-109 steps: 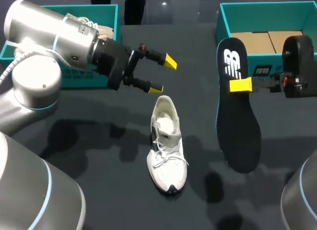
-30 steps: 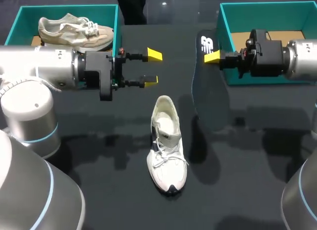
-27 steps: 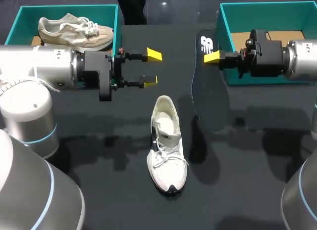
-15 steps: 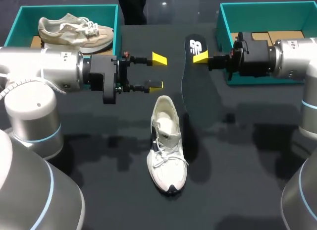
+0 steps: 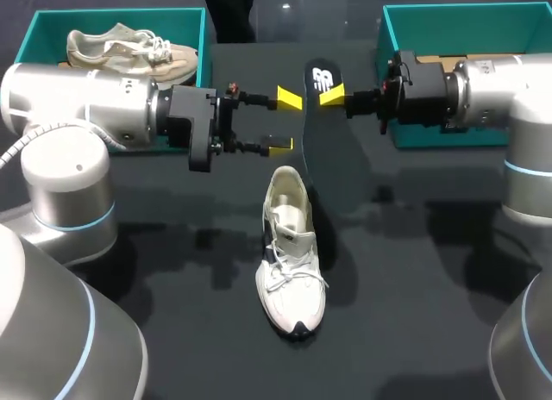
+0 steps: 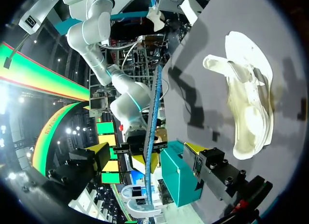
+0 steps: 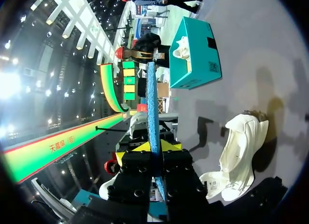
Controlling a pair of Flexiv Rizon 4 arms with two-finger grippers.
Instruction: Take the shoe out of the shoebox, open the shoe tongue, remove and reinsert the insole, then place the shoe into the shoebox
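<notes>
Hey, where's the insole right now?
In the head view the insole hangs mid-table in the right gripper, just beyond and right of the white shoe, beside the open left gripper.

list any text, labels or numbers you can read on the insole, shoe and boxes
insole: a white logo mark at its heel end, no plain words to quote.
left shoebox: small labels on its side wall, too small to read.
white shoe: no print visible.
Nothing here can be quoted as readable text.

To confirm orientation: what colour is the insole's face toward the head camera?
Black insole, white logo near one end; clearest in the head view.
</notes>
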